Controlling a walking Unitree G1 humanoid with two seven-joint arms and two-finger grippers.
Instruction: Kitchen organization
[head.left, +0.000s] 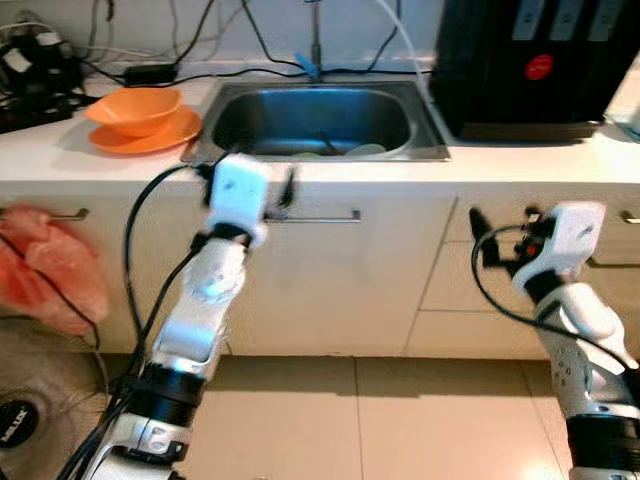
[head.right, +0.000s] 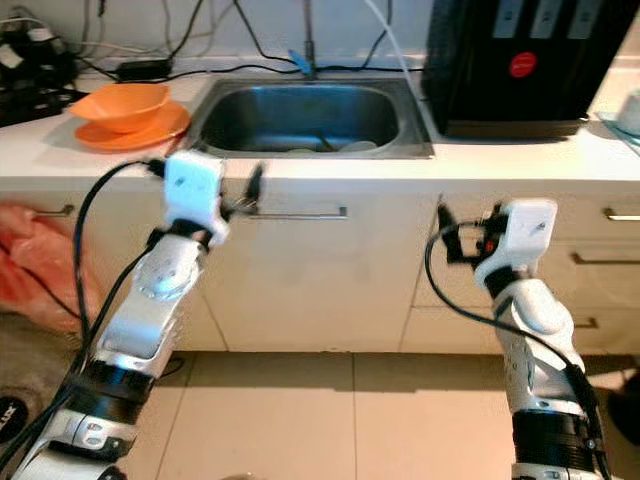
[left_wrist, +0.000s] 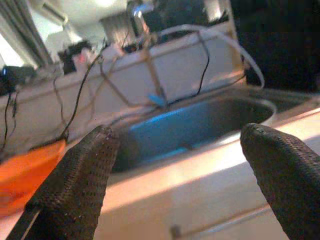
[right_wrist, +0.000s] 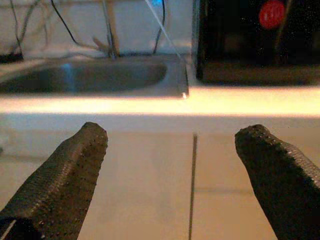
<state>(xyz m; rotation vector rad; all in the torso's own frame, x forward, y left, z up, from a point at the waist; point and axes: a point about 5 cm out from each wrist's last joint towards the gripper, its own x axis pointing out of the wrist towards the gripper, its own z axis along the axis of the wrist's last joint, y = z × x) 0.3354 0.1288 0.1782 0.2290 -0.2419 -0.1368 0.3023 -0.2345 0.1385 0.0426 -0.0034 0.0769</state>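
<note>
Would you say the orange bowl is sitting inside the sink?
No, the orange bowl rests on an orange plate on the countertop, to the robot's left of the sink.

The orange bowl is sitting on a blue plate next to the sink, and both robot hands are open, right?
Not quite. The plate under the orange bowl is orange too, not blue, as the left eye view shows. The rest is right: they sit beside the sink, and the left gripper and right gripper are both open.
</note>
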